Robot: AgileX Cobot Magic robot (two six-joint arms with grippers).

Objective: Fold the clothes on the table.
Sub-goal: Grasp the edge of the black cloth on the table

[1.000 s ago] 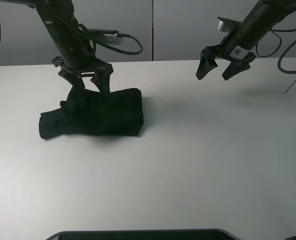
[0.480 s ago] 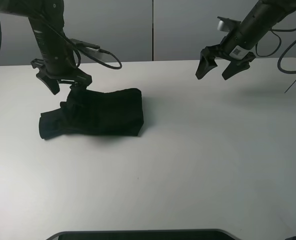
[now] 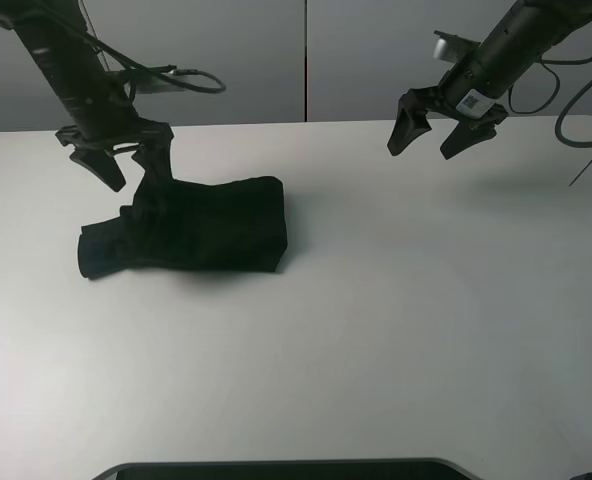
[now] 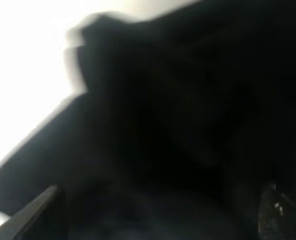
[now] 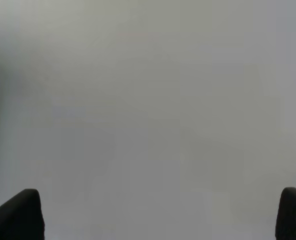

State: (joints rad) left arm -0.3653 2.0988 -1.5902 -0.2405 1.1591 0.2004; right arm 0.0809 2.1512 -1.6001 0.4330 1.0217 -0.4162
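Black shirt [image 3: 188, 226] sat bunched in a rough folded bundle on the left half of the white table [image 3: 396, 300], toward the far side, with a sleevey lump sticking out at its left end. Left claw [image 3: 126, 168] hung just over the far left corner of the bundle, spread wide open and gripping nothing; one fingertip [image 3: 160, 172] looked right at the fabric, but couldn't tell if actually touching. Left wrist view was mostly a dark blur of shirt [image 4: 188, 125] up close. Right claw [image 3: 428, 138] was way off over the far right part of the table, well apart from the shirt, also spread open and empty. Right wrist view showed only bare tabletop [image 5: 148, 110] between two fingertips [image 5: 18, 212].
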